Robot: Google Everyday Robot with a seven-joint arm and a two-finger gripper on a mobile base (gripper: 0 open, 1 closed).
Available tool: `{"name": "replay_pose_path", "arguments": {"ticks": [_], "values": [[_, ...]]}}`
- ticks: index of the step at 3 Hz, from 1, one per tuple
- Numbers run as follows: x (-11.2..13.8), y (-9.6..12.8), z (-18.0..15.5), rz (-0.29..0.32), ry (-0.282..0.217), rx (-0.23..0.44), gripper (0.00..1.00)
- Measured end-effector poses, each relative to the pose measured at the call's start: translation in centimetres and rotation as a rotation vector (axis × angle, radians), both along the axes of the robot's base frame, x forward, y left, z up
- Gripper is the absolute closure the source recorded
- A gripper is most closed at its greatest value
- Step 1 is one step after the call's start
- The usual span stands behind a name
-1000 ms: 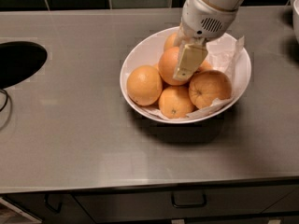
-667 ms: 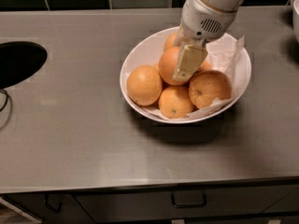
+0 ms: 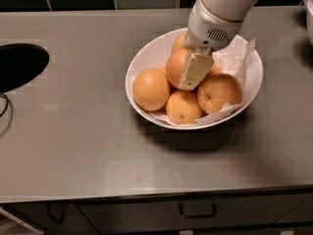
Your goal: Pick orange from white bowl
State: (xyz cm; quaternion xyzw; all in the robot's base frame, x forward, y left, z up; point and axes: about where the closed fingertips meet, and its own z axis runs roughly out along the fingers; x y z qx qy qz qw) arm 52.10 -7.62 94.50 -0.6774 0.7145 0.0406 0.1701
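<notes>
The white bowl [image 3: 146,58] stands on the grey counter, lined with crumpled white paper and holding several oranges. The orange [image 3: 175,65], a deeper reddish-orange, sits in the middle on top of the others. My gripper [image 3: 188,80] reaches down into the bowl from the upper right and lies against the right, near side of this orange. Its white wrist housing [image 3: 212,28] covers part of the orange at the back of the bowl. An orange with a puckered stem dimple [image 3: 219,93] lies to the right. A paler one [image 3: 150,88] lies to the left.
A dark round opening [image 3: 19,65] is sunk in the counter at the left, with a thin cable below it. Dark tiles run along the back wall. The rim of another white vessel [image 3: 309,11] shows at the far right. Drawer handles sit under the counter's front edge.
</notes>
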Motion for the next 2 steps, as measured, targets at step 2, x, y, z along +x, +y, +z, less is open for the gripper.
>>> {"name": "replay_pose_path", "arguments": {"ticks": [2], "values": [[0.27,-0.05,-0.88,0.008,0.012,0.009,0.44]]}}
